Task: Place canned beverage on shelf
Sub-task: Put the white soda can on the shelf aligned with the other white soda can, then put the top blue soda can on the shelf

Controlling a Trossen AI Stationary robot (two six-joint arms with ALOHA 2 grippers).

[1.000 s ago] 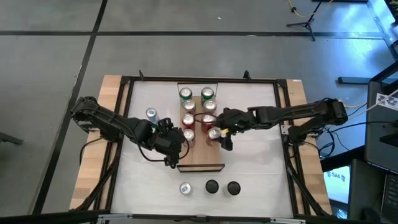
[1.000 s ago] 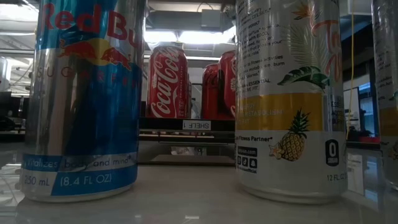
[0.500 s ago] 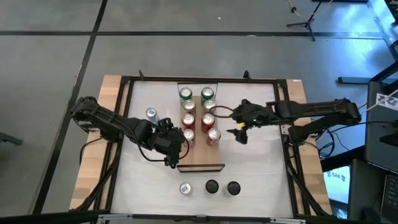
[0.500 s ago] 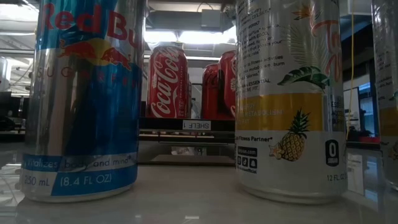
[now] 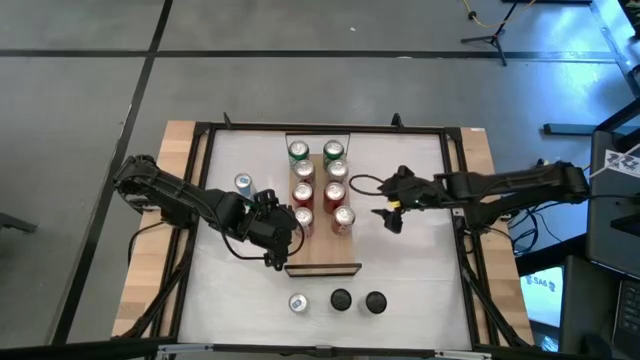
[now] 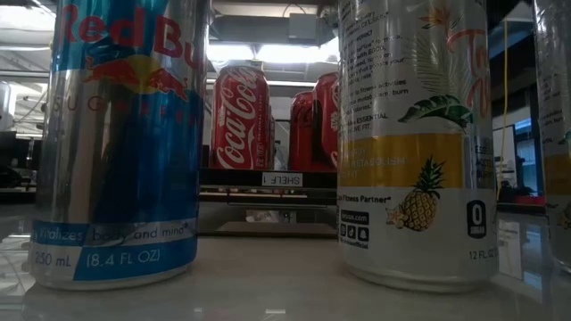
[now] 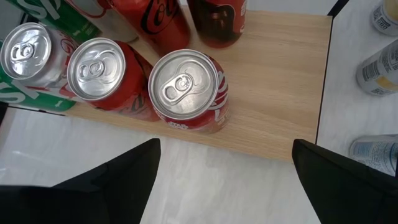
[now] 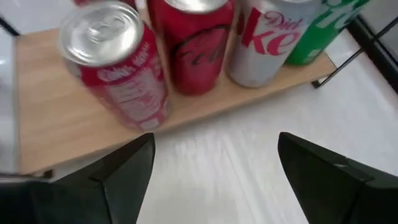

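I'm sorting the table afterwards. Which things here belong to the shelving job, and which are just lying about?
Job:
shelf
eight cans on shelf
four loose cans on tabletop
right hand, open, beside shelf
left hand, open

Lying about:
stand on floor

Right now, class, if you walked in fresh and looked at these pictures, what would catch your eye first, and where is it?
First, the two rows of cans standing on the wooden shelf in the middle of the white table, red ones nearest its bare end. Next, the two dark arms either side: the left pincer open beside the shelf, the right pincer open and empty, clear of the cans.
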